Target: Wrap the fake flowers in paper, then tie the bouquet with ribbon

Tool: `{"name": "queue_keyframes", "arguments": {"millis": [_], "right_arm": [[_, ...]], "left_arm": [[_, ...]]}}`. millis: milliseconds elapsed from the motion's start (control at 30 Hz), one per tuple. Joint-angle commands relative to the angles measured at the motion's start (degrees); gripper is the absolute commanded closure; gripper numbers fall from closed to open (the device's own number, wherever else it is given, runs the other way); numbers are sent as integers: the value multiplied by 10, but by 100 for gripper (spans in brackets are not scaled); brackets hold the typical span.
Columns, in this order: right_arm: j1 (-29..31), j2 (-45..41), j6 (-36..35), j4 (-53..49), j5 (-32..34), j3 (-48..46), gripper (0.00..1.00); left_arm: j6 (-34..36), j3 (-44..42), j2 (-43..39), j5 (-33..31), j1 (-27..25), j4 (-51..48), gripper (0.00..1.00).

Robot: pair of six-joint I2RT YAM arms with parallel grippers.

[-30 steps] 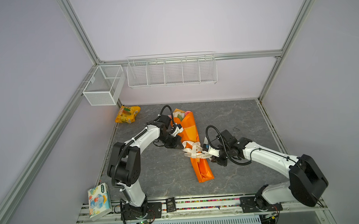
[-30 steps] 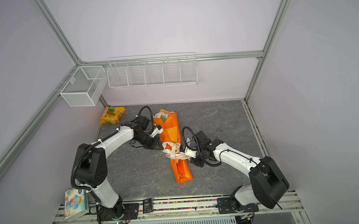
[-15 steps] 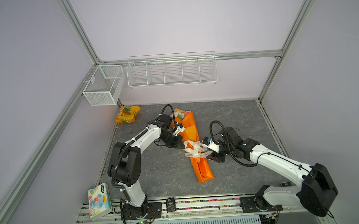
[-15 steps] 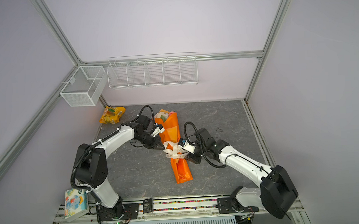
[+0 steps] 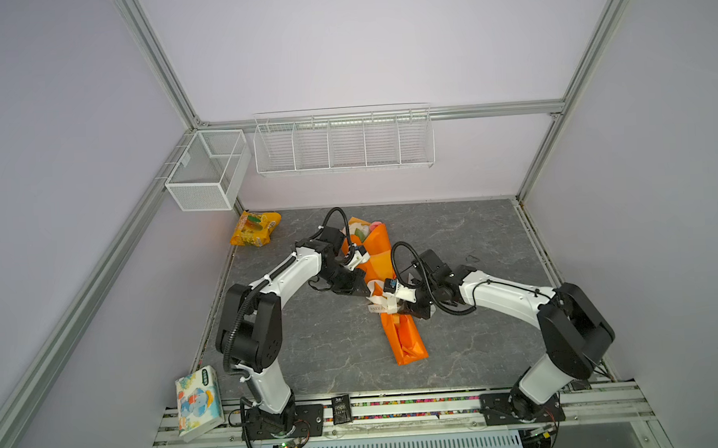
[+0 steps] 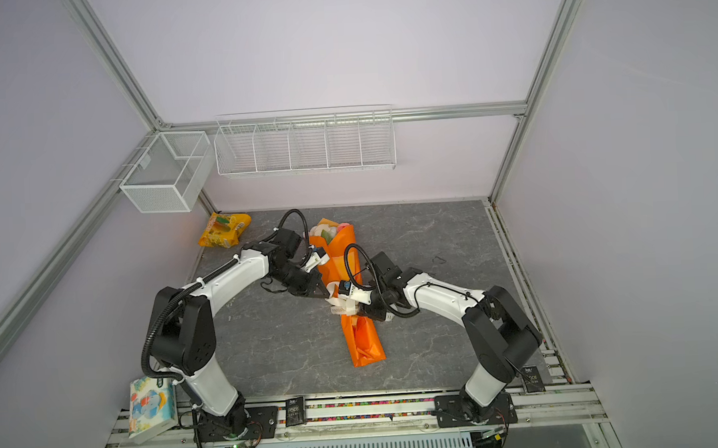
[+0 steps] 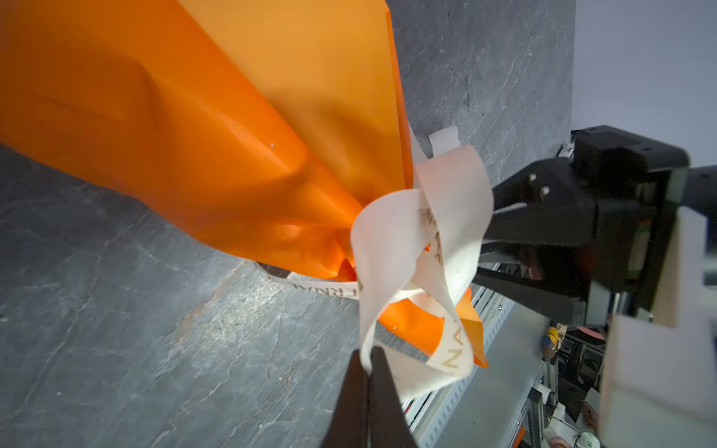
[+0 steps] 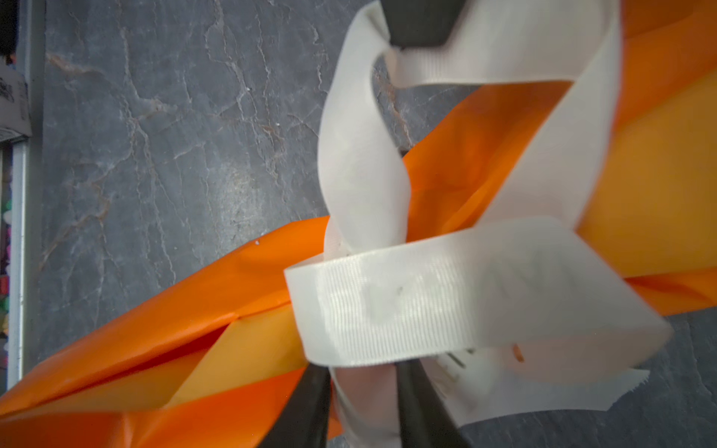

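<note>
The bouquet of fake flowers (image 5: 377, 249) (image 6: 337, 251) lies on the grey table in its orange paper wrap (image 7: 194, 116) (image 8: 155, 349), blooms toward the back wall. A white ribbon with gold lettering (image 5: 379, 307) (image 6: 340, 309) (image 7: 392, 240) (image 8: 426, 298) loops loosely around its narrow middle. My left gripper (image 5: 370, 291) (image 6: 329, 295) (image 7: 368, 362) is shut on one strand of the ribbon. My right gripper (image 5: 398, 310) (image 6: 355, 312) (image 8: 361, 372) sits opposite, its jaws closing on a fold of ribbon just under a wide band.
A yellow-orange snack packet (image 5: 256, 233) lies at the back left. A tissue box (image 5: 198, 402) stands on the front rail at the left. Two white wire baskets (image 5: 343, 142) (image 5: 205, 173) hang on the walls. A small dark bit (image 5: 471, 257) lies right of the bouquet.
The right gripper opened, shifted toward the ribbon knot, and is closing again on the ribbon. The left gripper kept its hold and stayed in place.
</note>
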Motion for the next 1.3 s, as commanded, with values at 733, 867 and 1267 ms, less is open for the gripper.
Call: {"name": "queue_keyframes", "arguments": {"millis": [733, 867, 1267], "right_arm": [[1, -38, 16, -29, -3, -20, 70], [0, -43, 19, -29, 1, -21, 91], [-25, -124, 97, 5, 1, -65, 93]], "left_arm": [[14, 28, 13, 0, 1, -27, 100], [15, 29, 13, -3, 1, -27, 100], [15, 31, 14, -17, 1, -29, 100]]}}
